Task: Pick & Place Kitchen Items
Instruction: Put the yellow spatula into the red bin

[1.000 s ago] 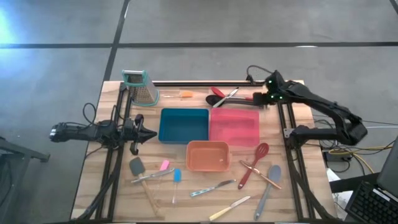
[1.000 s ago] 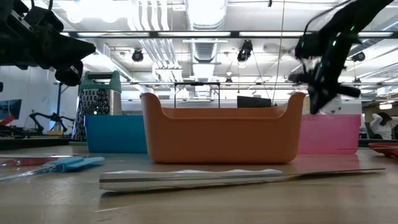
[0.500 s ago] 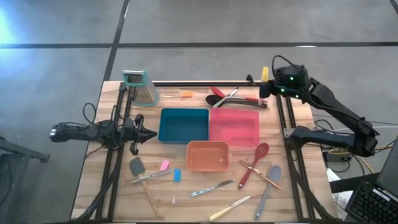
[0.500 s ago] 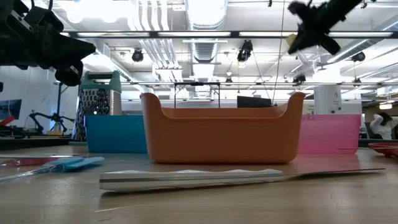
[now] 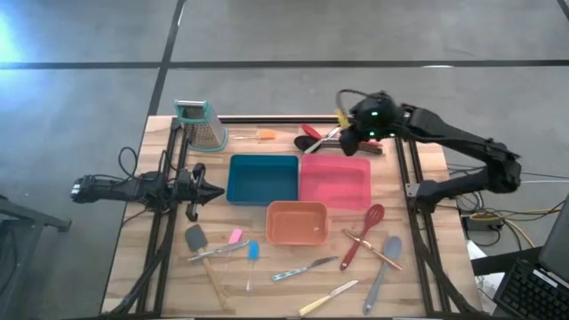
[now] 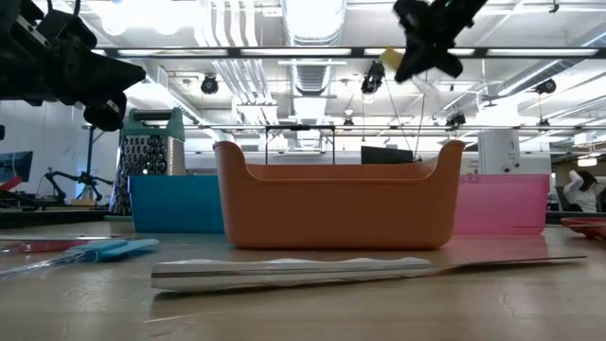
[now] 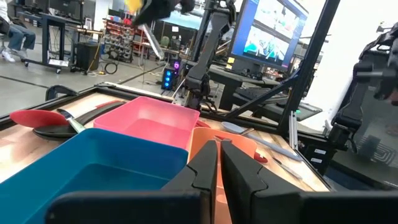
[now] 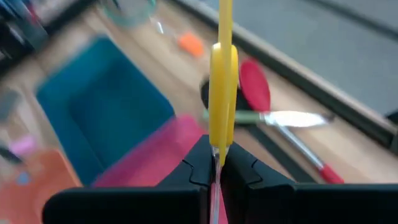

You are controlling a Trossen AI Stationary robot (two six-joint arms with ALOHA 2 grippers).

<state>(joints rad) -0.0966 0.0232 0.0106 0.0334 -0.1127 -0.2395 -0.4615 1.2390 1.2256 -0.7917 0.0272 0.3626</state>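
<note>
The right tool, pinching a yellow-headed utensil that points away from it, hangs just beyond the pink tray, its nearest bin.

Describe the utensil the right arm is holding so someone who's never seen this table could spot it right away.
Find the pink tray at the table's middle. Above its far edge hangs the right gripper, shut on a yellow-headed spatula with a clear handle. It is the only utensil off the table; the red spoon and the knife lie flat on the wood below it.
</note>
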